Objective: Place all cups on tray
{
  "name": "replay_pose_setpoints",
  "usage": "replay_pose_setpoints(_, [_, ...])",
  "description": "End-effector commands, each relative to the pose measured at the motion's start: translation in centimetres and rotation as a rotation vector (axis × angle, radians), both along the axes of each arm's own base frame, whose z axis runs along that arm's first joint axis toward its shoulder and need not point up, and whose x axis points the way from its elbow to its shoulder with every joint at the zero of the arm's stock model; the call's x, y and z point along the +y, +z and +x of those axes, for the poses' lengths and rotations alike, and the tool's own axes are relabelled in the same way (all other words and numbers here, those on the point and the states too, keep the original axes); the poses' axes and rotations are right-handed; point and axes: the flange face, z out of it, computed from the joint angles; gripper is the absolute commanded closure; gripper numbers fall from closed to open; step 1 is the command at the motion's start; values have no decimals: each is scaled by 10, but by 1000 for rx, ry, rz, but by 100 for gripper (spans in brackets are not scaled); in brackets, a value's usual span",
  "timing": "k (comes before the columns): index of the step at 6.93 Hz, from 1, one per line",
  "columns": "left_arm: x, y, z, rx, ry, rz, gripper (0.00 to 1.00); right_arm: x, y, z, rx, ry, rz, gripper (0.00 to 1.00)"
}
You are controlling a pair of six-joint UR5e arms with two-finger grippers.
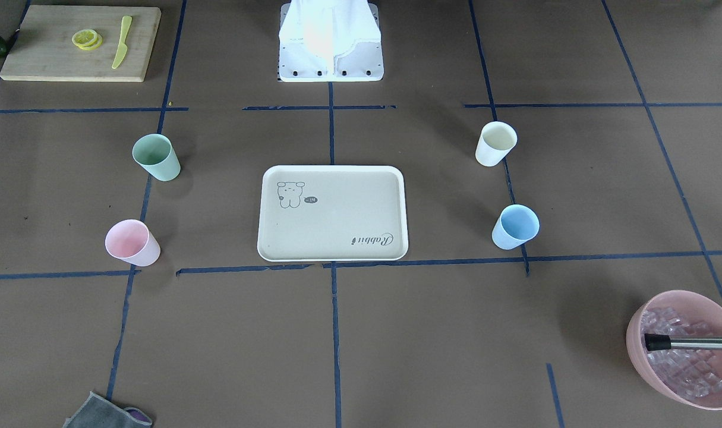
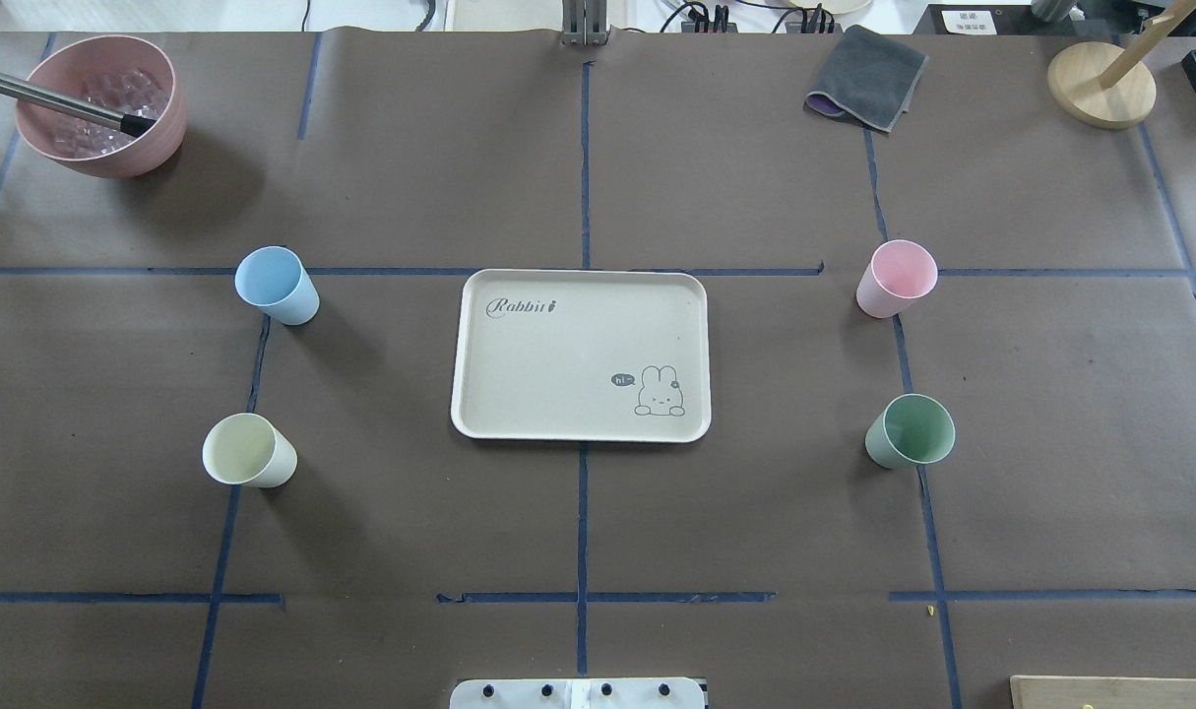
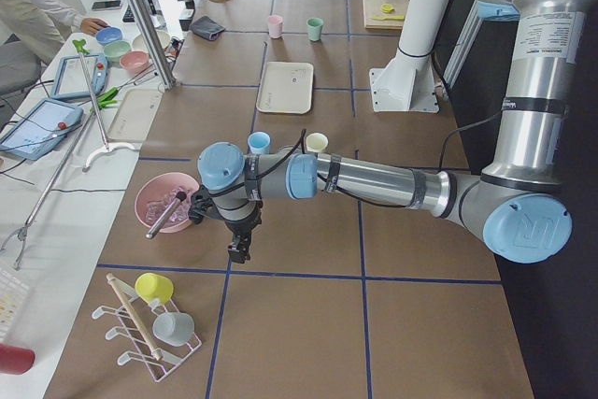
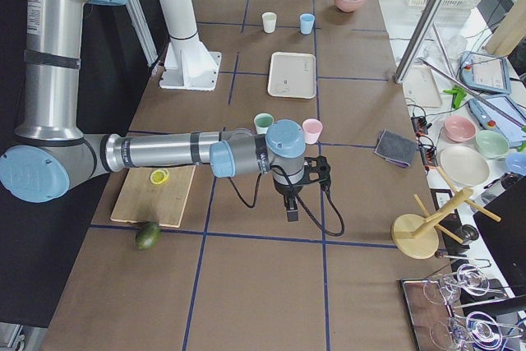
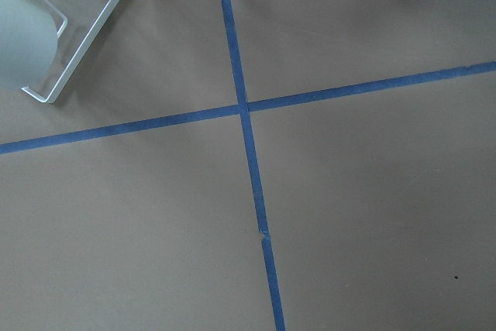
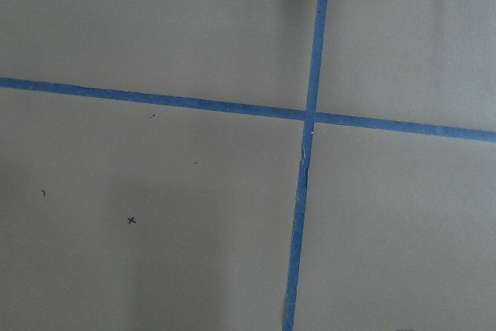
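The beige tray [image 2: 558, 364] lies flat at the table's middle with nothing on it; it also shows in the front view [image 1: 337, 226]. Four cups stand upright around it on the brown paper: blue [image 2: 276, 284] and cream [image 2: 248, 451] on its left, pink [image 2: 896, 278] and green [image 2: 911, 431] on its right. My left gripper [image 3: 239, 251] shows only in the left side view, over the table's left end. My right gripper [image 4: 292, 211] shows only in the right side view, beyond the green and pink cups. I cannot tell whether either is open or shut. Both wrist views show paper and blue tape, the left one also part of a wire cup rack.
A pink bowl of ice [image 2: 100, 103] with a metal tool in it stands at the far left corner. A grey cloth [image 2: 865, 77] and a wooden stand [image 2: 1100, 84] are at the far right. A cutting board [image 1: 51, 56] with lemon slices lies near my base. A wire cup rack [image 3: 149, 324] sits by my left gripper.
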Motion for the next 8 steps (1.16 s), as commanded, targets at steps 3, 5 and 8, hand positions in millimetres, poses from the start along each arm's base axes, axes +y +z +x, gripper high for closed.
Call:
replay_pose_setpoints(3, [-20,-18,-2,2,-21,42,0,0,-4,-1,-11,-1,18,0])
replay_pose_setpoints(5, [-28,-37,-2,10,-67,36,0,-11,-20,-6,-76,17,27,0])
replay_pose_setpoints(8, [-44,-102,18,38,-240,-12,0,-46,-60,-26,-91,25,55,0])
